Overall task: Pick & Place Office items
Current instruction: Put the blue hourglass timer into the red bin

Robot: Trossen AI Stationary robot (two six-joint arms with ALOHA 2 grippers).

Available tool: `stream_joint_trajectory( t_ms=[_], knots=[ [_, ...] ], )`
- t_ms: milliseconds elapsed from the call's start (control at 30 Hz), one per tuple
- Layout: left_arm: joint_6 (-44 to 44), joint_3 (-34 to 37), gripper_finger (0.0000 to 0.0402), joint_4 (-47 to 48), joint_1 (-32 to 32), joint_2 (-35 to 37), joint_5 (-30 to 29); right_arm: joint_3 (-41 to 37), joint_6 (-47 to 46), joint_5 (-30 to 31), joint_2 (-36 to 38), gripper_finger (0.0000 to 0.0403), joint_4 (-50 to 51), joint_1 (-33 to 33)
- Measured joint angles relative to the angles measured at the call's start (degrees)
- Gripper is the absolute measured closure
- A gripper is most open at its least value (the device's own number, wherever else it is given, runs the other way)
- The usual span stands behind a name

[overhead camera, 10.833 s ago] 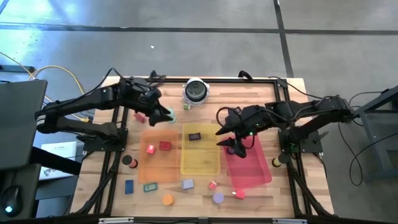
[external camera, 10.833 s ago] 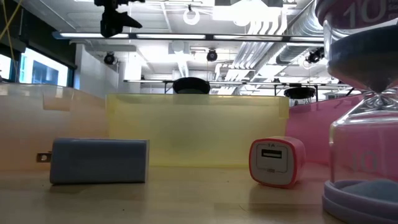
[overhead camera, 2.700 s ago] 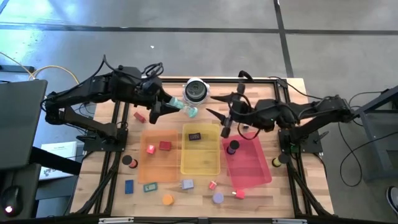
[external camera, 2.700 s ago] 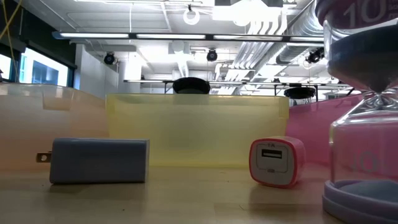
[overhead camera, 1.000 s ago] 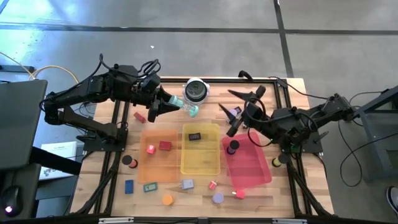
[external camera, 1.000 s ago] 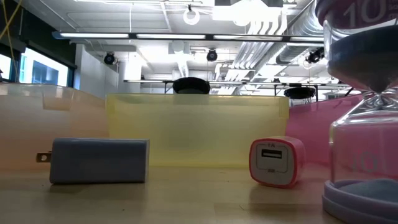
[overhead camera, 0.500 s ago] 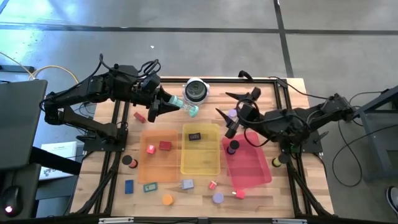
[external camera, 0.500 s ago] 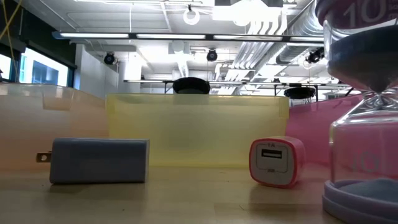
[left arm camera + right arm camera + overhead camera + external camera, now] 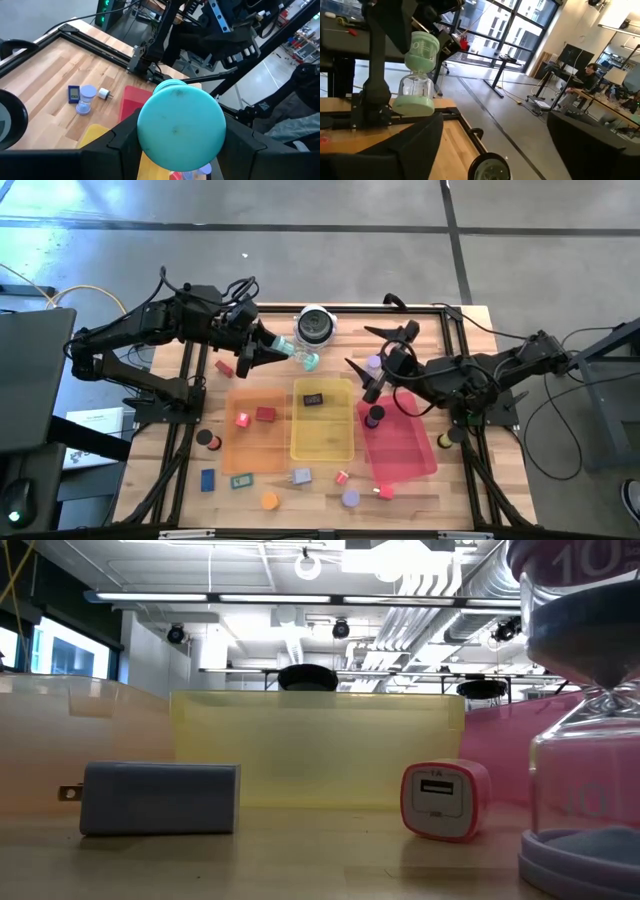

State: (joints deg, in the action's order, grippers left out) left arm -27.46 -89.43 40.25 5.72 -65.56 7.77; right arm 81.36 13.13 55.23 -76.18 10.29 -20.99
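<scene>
low view: purple hourglass [image 9: 585,740] cut off.

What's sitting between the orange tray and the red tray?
The yellow tray, with a small black block in it; the high view shows it.

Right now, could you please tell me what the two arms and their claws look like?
Both arms are dark, jointed and slender, with black cables looping along them. The left claw and right claw each end in two thin, pointed black fingers; up close the fingers look broad, matte and angular.

Three trays [image 9: 322,442] side by side mid-table, small items [image 9: 301,477] in front, timer [image 9: 315,326] behind
</scene>
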Motion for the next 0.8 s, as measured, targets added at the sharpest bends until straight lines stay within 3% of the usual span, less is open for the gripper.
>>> stream_joint_trajectory(
  t_ms=[167, 433, 800],
  knots=[
    [0.00, 0.00, 0.0213, 0.00, 0.00, 0.00, -0.08, 0.00, -0.02, 0.04, -0.12, 0.0007, -0.09, 0.00],
    [1.34, 0.02, 0.0213, -4.76, 0.00, -0.02, -0.52, 0.00, -6.04, -6.97, -0.24, 0.0036, -0.16, -0.79],
    [19.35, 0.02, 0.0213, -20.75, -1.99, -0.02, -0.55, 0.00, -22.39, -25.92, -0.24, 0.0039, -12.31, 3.29]
  ],
)
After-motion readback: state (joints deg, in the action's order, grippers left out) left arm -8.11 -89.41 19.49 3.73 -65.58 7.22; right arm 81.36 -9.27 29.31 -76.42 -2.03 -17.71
